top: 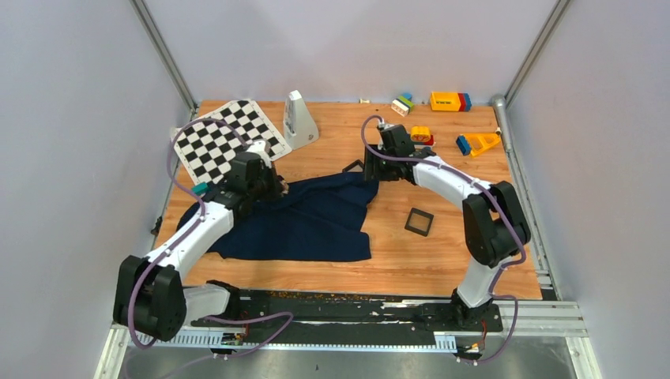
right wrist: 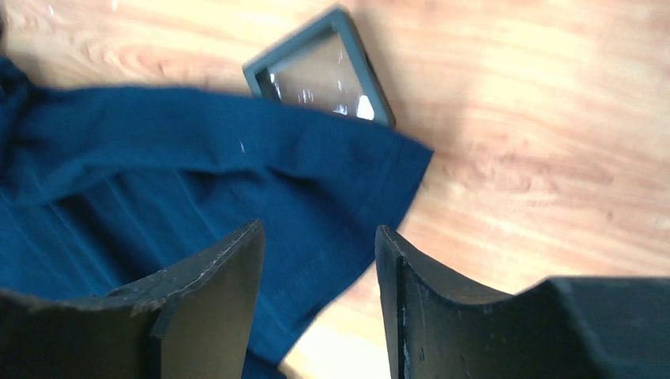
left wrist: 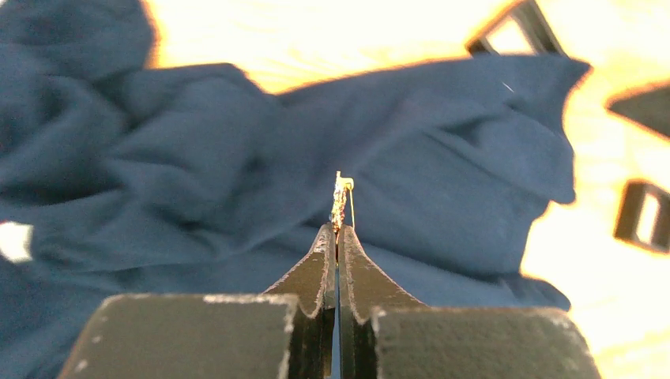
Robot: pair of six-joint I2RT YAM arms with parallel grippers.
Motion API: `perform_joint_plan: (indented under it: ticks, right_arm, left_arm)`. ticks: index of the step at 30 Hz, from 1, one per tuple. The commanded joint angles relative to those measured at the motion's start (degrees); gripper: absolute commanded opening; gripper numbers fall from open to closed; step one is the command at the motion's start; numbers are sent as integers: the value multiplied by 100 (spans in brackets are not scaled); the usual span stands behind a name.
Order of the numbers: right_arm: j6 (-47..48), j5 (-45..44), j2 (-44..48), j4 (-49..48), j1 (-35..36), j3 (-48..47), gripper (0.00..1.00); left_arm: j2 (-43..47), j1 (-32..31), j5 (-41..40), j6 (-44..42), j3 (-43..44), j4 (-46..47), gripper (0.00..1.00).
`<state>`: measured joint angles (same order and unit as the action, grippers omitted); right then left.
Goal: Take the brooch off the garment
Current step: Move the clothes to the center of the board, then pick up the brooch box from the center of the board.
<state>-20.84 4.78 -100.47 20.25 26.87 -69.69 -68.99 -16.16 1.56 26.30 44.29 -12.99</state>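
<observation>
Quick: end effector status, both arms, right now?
Left end effector: closed, pinching the brooch at its tips.
Right end effector: open, empty, above the garment corner.

Soft matt cloth garment (top: 300, 225) on smooth wooden table (top: 450, 268)

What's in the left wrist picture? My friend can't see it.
The left gripper is shut on a tiny gold brooch at its tips. Behind lies the rumpled navy garment on a wooden table.
</observation>
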Motion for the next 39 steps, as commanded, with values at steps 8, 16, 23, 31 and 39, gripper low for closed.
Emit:
perform_joint_plan:
  ticks: [8,16,23,31,39]
  right_arm:
    - [268,-1041,-1237,420,-18,-1742,50]
    - [710,-890,-2072,455,-48,-2451,45]
    - [809,-795,-2387,453,-51,-2752,39]
    - [924,-741,-2365,454,-42,-2743,30]
    - [1101,-676,-2335,458,17,-2697,31]
  left_arm:
    - [-1970,-902,1398,-85,512,282,0]
    - [-2317,-1368,1429,-139,233,-946,0]
    - [-1268,-1939,875,306,-256,-1631,0]
    - [-488,-1953,739,385,-50,-1821,0]
    - [-525,-1953,962,368,60,-1712,0]
